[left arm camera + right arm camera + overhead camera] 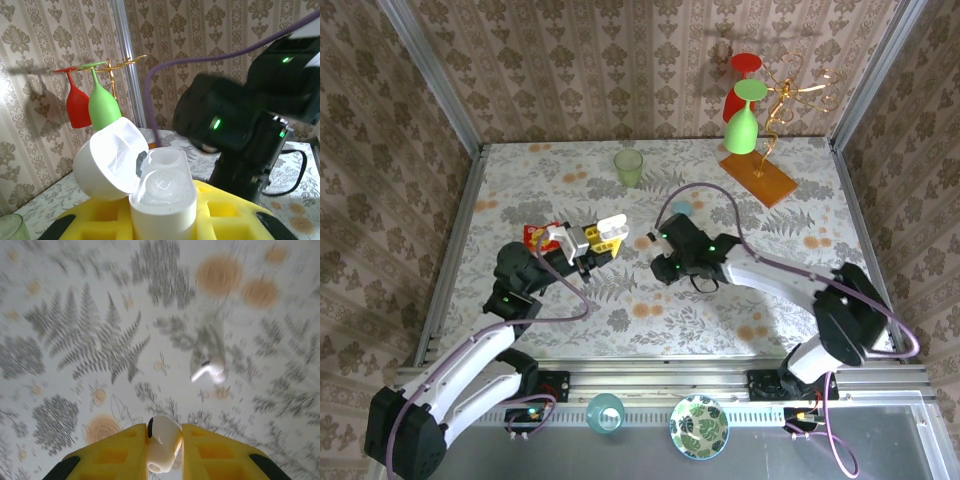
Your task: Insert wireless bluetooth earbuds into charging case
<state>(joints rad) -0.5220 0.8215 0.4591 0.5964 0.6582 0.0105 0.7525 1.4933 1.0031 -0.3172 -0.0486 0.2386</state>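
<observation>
Earbud point(161, 445) pinched in right claw point(165, 430); we see a second earbud point(209, 371) on the table point(75, 340); left claw point(162, 222) grips open charging case point(160, 192).

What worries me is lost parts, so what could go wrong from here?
The held earbud sits tilted between the right gripper pads, so it may slip or meet its well crooked. The charging case, lid open, stands high in the left gripper; a downward push might shift it. The loose earbud on the table could get knocked away.
</observation>
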